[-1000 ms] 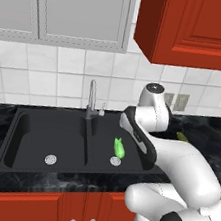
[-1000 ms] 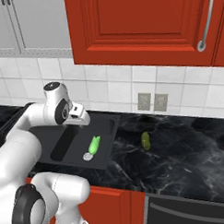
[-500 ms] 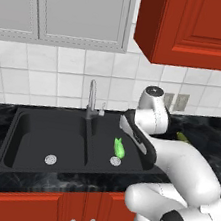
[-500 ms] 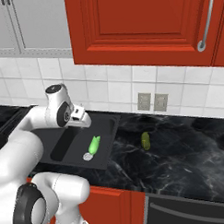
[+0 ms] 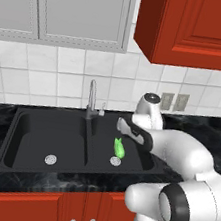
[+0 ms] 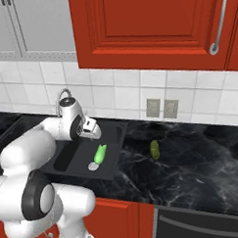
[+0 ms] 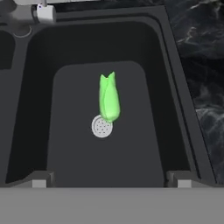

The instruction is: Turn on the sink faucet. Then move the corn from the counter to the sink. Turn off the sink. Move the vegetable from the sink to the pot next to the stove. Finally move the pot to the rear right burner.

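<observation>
1 corn point(image 7: 109, 98) in sink point(image 7: 175, 87), 2 basins

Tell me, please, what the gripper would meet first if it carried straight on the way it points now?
Probably the corn lying in the sink; the open gripper points at it or the drain just beside, though depth is uncertain.

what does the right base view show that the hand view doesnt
Right base view alone: a small olive-green item lying on the black counter right of the sink, the wall outlets, the red cabinets, and the arm with its open gripper above the basin. Hand view alone: the drain's perforations and the fingertips. Both: the corn beside the drain in the sink.
</observation>
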{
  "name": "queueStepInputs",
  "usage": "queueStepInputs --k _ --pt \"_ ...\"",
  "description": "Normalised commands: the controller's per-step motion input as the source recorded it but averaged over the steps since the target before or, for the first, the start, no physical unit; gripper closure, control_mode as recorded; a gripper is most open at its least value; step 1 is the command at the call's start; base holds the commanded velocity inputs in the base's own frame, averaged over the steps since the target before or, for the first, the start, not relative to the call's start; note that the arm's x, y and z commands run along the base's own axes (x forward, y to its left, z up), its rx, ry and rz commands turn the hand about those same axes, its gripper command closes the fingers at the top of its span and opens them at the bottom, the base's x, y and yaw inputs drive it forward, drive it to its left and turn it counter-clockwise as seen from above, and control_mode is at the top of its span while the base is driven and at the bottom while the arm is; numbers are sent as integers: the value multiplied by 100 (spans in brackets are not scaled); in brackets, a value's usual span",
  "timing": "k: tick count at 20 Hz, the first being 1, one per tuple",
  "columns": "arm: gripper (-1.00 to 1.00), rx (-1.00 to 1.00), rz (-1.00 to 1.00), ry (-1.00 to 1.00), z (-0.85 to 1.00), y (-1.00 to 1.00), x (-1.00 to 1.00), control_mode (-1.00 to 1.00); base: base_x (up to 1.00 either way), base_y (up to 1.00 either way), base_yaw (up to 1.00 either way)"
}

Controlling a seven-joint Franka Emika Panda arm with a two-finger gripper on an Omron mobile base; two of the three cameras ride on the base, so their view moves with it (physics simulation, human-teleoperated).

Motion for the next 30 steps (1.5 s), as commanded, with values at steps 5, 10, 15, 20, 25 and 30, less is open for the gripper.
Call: queueStepInputs --k 5,10,15,20,25,30 --pt "-100 0 1 2 -39 1 37 -100 0 0 0" --pt "-100 0 0 3 -31 0 29 -100 0 0 0" --pt "-100 0 0 1 -33 0 35 -100 0 0 0" --pt "-100 0 0 3 -32 0 29 -100 0 0 0" --pt "-100 0 0 3 -27 0 5 -100 0 0 0" --pt "-100 0 0 1 -29 0 0 -100 0 0 0"
